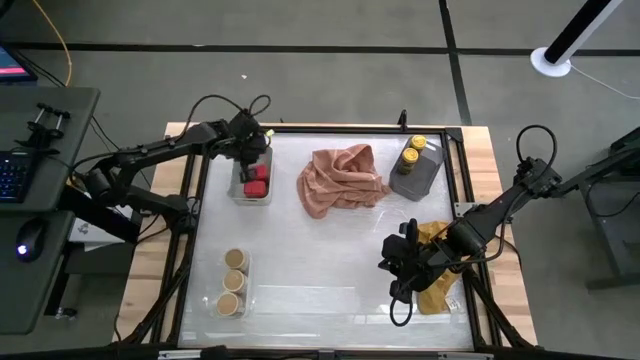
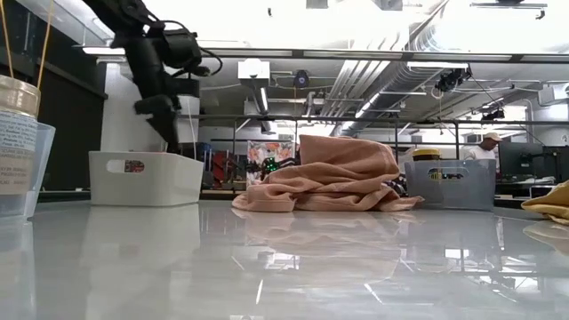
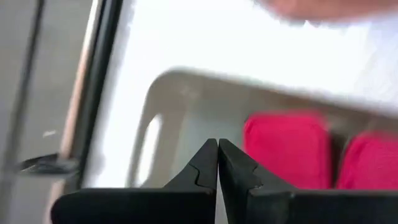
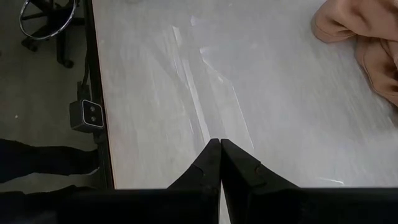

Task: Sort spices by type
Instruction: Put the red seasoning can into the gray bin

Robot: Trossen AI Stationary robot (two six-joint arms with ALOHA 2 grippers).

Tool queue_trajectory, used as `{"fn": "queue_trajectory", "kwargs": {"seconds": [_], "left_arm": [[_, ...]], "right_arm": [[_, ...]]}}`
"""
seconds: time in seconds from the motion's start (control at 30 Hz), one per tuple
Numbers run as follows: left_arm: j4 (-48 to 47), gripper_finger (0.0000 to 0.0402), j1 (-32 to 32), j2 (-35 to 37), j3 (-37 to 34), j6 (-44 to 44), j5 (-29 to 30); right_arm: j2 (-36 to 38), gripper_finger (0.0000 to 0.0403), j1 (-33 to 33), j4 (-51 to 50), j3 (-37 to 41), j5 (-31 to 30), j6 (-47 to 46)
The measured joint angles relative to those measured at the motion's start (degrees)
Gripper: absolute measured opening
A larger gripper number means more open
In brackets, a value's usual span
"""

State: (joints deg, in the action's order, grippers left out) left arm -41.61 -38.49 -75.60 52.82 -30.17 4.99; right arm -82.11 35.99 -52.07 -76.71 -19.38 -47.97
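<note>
Two red boxy spices [image 1: 257, 180] [image 3: 286, 149] lie side by side in a white bin [image 1: 238, 190] [image 2: 147, 178] at the far left. My left gripper [image 1: 250, 160] [image 3: 217, 146] hovers shut just above that bin, beside the red boxes. Three tan-lidded jars [image 1: 234, 282] stand in a clear tray near the left front. Two yellow-lidded jars [image 1: 412, 152] [image 2: 427, 154] sit in a grey tray [image 1: 420, 178] at the far right. My right gripper [image 1: 395, 265] [image 4: 219, 144] is shut over bare table at the right front.
A crumpled pink cloth [image 1: 340, 178] [image 2: 329, 178] lies at the far middle of the table. A yellow cloth [image 1: 437, 285] [image 2: 551, 200] lies under my right arm by the right edge. A black frame [image 1: 190, 230] rims the table. The middle and near part of the top is bare.
</note>
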Motion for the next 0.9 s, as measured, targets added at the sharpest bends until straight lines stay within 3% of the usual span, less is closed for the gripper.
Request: {"fn": "queue_trajectory", "kwargs": {"seconds": [0.1, 0.33, 0.9], "left_arm": [[2.38, 0.0000, -0.51, -2.12, 0.00, 5.93, -3.17], [5.02, 0.0000, -0.20, -7.55, -0.02, 14.79, -3.30], [2.90, 0.0000, 3.20, -6.86, -0.02, 10.55, -6.09]], "right_arm": [[0.00, 0.0000, 0.00, 0.00, 0.00, 0.00, -0.04], [0.00, 0.0000, 0.00, 0.02, 0.00, 0.00, -0.04], [0.00, 0.0000, 0.00, 0.00, 0.00, -0.01, -0.58]]}}
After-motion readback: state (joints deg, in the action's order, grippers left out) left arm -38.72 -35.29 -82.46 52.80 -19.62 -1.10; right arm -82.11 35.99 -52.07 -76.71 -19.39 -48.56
